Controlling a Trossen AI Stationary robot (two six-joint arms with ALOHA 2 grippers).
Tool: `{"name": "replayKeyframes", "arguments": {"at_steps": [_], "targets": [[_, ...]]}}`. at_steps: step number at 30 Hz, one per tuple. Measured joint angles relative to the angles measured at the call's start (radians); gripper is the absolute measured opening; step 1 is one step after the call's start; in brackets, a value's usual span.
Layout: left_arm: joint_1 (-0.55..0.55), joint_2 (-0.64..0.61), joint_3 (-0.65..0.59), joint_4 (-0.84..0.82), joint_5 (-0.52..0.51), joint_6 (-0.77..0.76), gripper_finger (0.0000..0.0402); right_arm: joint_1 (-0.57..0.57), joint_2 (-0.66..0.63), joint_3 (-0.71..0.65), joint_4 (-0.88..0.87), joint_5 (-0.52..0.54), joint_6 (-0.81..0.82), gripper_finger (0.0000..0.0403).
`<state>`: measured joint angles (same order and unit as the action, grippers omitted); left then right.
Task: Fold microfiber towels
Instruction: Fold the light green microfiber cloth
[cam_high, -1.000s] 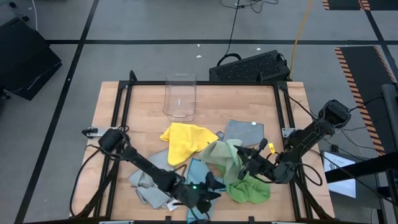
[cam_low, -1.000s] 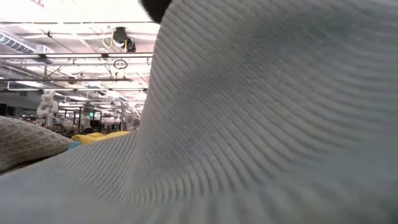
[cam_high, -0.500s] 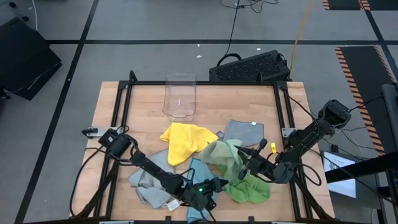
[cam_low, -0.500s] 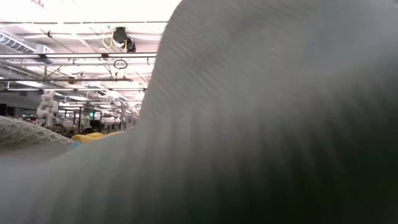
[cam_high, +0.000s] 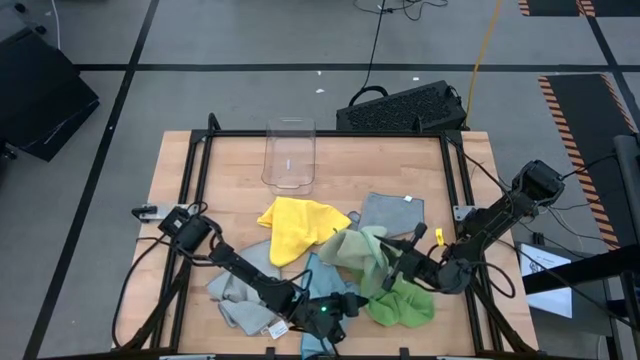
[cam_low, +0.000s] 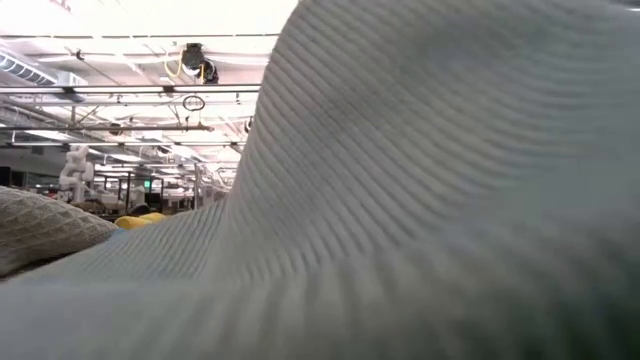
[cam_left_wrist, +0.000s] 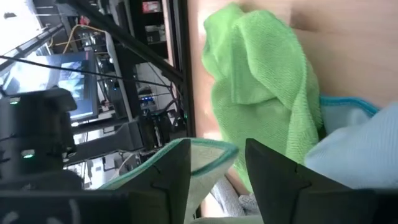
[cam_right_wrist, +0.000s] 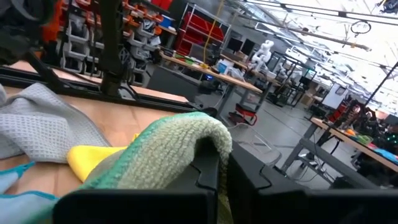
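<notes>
Several microfiber towels lie bunched on the table's near half: yellow, grey, another grey, light blue, bright green and pale green. My right gripper is shut on the pale green towel. My left gripper is low at the near edge and open. Its fingers stand on either side of the pale green towel's teal-hemmed edge, with the bright green towel beyond. Whether those fingers touch the edge, I cannot tell. In the low view the light blue towel fills most of the picture. My right gripper pinches the pale green towel at a bunched fold between its two shut fingers, coming about level from the table's right side. The fold drapes over the fingertips. The rest of the towel trails toward the left onto the heap.
A clear plastic bin lies at the table's far middle. A black metal frame runs along the table's sides. A dark keyboard-like object sits on the floor beyond the far edge. Bare wood shows at the far left and far right.
My left gripper has sunk a little, gone toward the table's right along the near edge, and rolled about its own line. The light blue towel in front of the low camera has shifted with it. My right gripper keeps its place and its hold.
</notes>
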<state>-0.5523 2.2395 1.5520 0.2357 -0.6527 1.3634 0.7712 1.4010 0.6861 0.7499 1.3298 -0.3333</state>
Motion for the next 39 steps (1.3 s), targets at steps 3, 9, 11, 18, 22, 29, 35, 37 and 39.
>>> {"name": "replayKeyframes", "arguments": {"at_steps": [3,9,11,18,22,29,35,37,39], "targets": [[0.011,0.000,0.000,0.001,0.015,0.001,0.0154,-0.002,0.000,0.000,0.000,0.000,0.008,0.0009],[0.025,0.000,0.000,0.001,0.046,-0.007,0.0130,-0.005,0.000,0.000,-0.001,0.000,0.010,0.0009],[0.028,0.000,0.000,0.001,0.051,-0.007,0.0109,-0.005,0.000,0.000,-0.006,0.000,0.022,0.0009],[0.032,0.000,0.000,0.002,0.074,-0.106,0.0010,-0.005,-0.001,0.000,-0.036,-0.047,0.047,0.0009],[0.021,-0.002,0.000,0.006,0.007,-0.135,0.0013,-0.001,-0.001,0.000,-0.064,-0.052,0.066,0.0009],[-0.028,-0.060,-0.002,0.025,-0.141,-0.226,0.0008,0.020,-0.001,0.000,-0.113,-0.056,0.118,0.0027],[-0.054,-0.131,-0.002,-0.063,-0.304,-0.411,0.0007,0.022,-0.001,-0.002,-0.118,-0.157,0.174,0.0078],[-0.060,-0.156,0.000,-0.151,-0.320,-0.489,0.0007,0.022,-0.001,-0.002,-0.121,-0.183,0.171,0.0093],[-0.064,-0.177,0.000,-0.258,-0.322,-0.574,0.0004,0.022,-0.001,-0.002,-0.139,-0.209,0.170,0.0105]]}}
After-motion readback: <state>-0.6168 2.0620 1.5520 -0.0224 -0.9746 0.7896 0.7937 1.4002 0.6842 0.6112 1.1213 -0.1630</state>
